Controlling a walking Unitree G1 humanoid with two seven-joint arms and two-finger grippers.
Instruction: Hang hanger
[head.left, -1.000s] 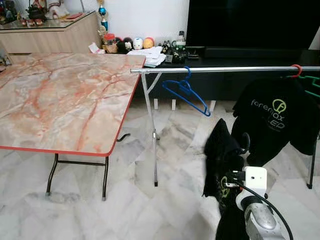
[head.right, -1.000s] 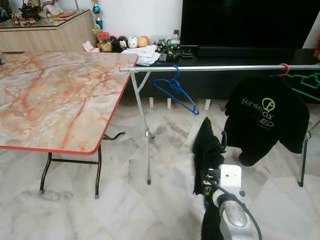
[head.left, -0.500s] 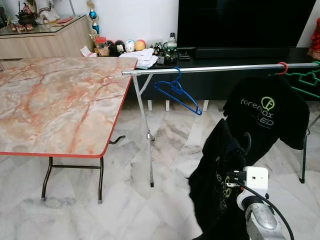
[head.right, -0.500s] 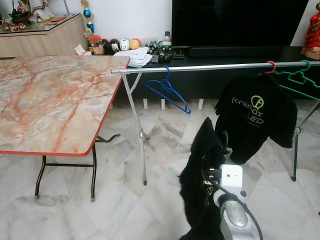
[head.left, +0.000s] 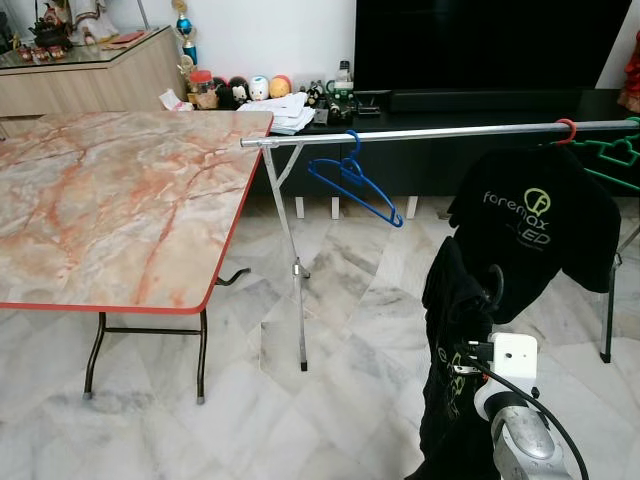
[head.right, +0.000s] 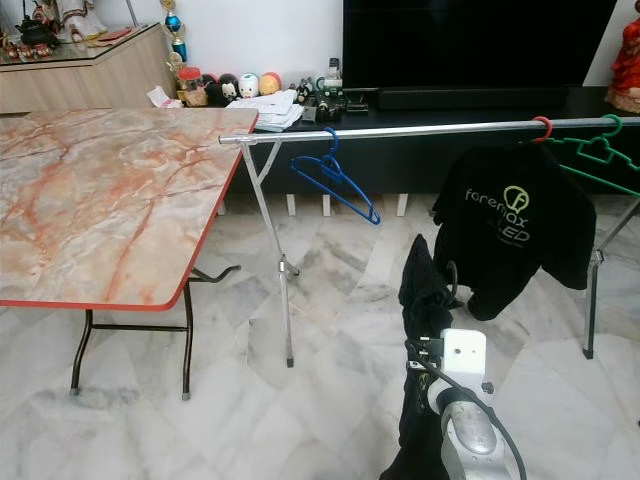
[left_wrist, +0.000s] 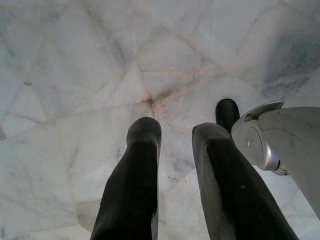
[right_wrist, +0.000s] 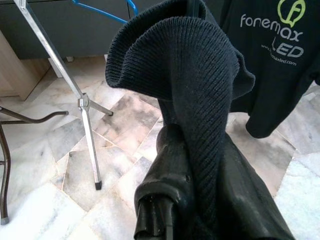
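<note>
A chrome clothes rail (head.left: 430, 133) runs across in front of me. On it hang an empty blue hanger (head.left: 355, 180), a black printed T-shirt (head.left: 530, 220) on a red hanger hook (head.left: 567, 128), and a green hanger (head.left: 618, 158). My right gripper (right_wrist: 200, 155) is raised low before the rail, shut on the ribbed collar of a black garment (head.left: 455, 330) that droops from it. A dark hanger hook (head.left: 493, 282) sticks up from that garment. My left gripper (left_wrist: 177, 132) hangs open above the marble floor, nothing between its fingers.
A marble-pattern folding table (head.left: 120, 200) with a red edge stands on the left, close to the rail's left leg (head.left: 293, 270). Behind are a dark TV console (head.left: 450, 100) with small items and a wooden cabinet (head.left: 90, 70).
The view has shifted a little. The black garment in my right gripper has swung; it flared out wide half a second ago and now hangs narrower.
</note>
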